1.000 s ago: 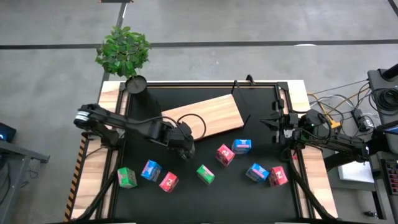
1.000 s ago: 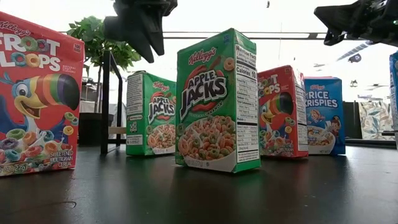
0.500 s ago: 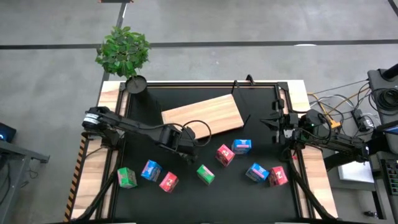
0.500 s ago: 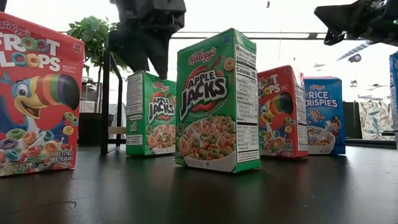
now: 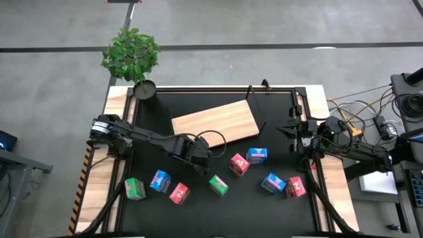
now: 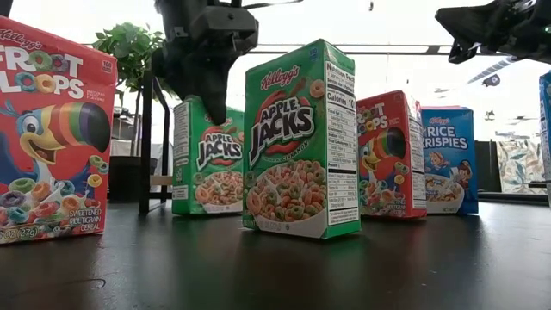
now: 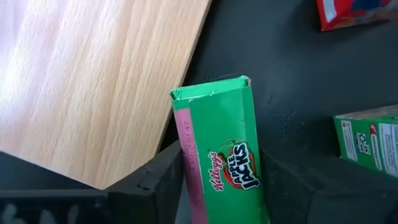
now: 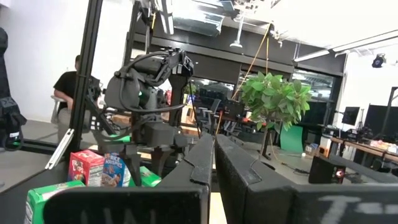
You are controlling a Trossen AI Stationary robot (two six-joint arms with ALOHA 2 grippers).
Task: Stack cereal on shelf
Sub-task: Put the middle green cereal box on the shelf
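we see the left pincer (image 5: 197, 153) closed on a green box (image 7: 221, 162), its two dark fingers flanking the box's sides in the left wrist view. the box sits just off the lower corner of the shelf (image 5: 215, 123), which lies tilted at centre of the high view, bare of boxes. we judge the grip is side-on so the box can be carried upright onto the board. in the low view the box (image 6: 207, 155) appears to rest on the desk (image 6: 275, 258), under the pincer, left of centre.

the left arm reaches from the left edge of the high view, stretched low toward the middle, wrist pointing down over the box.

the right pincer (image 5: 295, 127) waits at the right edge, fingers pressed together, holding nothing. the other boxes are scattered across the lower half of the high view.
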